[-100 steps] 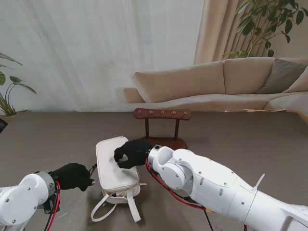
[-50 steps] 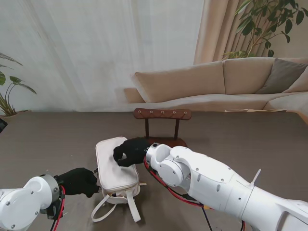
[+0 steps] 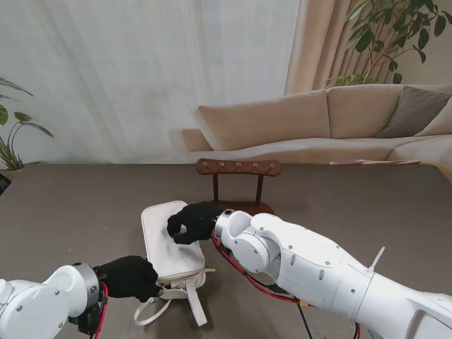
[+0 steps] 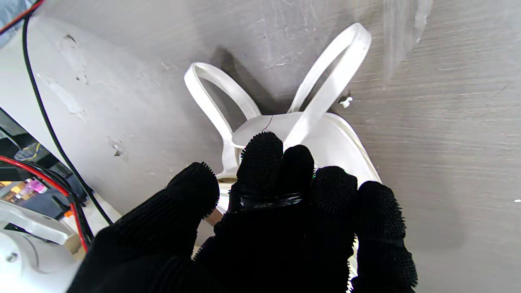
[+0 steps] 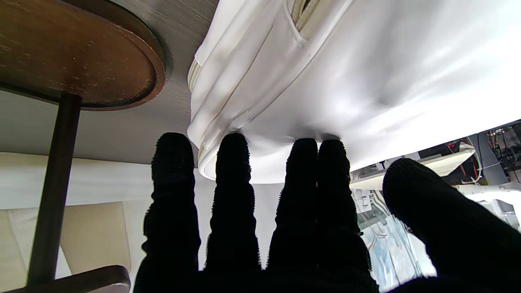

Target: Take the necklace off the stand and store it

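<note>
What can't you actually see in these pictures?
- The necklace: no view shows it. The wooden stand looks bare, though something so thin may be too small to see.
- Inside the white bag: its opening is covered by the left hand in both the stand's view and the left wrist view.
- What the left hand holds, if anything: its own fingers block it.
- Right hand: fingertips press the bag; the palm is hidden.
</note>
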You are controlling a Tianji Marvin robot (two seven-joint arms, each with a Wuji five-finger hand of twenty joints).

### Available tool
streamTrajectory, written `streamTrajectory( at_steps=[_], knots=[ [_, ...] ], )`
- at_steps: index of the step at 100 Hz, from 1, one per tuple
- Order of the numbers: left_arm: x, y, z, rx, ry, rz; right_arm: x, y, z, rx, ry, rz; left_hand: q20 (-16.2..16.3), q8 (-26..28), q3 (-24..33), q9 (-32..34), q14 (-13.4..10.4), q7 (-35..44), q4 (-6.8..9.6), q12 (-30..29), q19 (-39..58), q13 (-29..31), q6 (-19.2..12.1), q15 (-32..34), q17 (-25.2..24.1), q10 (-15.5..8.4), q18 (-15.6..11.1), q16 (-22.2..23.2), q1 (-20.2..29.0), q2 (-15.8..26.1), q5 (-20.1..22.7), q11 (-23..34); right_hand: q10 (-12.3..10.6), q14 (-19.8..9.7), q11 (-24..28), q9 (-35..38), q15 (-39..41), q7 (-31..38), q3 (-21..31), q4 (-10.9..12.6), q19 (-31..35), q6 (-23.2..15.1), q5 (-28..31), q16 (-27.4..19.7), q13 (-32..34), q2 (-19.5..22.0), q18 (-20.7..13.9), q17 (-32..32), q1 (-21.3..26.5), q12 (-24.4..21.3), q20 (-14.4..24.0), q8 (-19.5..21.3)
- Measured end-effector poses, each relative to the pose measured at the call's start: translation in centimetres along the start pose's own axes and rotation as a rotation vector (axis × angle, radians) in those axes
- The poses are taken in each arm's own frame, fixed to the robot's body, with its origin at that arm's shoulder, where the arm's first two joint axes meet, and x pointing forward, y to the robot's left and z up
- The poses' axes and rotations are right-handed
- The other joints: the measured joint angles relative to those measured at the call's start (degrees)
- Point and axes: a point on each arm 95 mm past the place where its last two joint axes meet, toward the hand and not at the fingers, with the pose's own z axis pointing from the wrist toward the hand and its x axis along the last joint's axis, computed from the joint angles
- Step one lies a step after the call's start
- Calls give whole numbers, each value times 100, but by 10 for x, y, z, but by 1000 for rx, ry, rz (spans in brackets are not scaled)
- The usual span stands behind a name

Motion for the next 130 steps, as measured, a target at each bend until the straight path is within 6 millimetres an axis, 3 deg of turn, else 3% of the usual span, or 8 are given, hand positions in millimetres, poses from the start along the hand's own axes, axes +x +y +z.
streamTrajectory(
  at_steps=[130],
  knots=[
    [74,26,-1,-61,168,98,-1,-2,0,12,-7,17,-2,15,-2,0,-46,0,0,0,63,1,182,159,90,141,1,0,8,5,7,3,-75,-68,18,-18,-116,22,0,0,0,-34,-16,-46,18,0,-8,0,1,11,0,63]
  ],
)
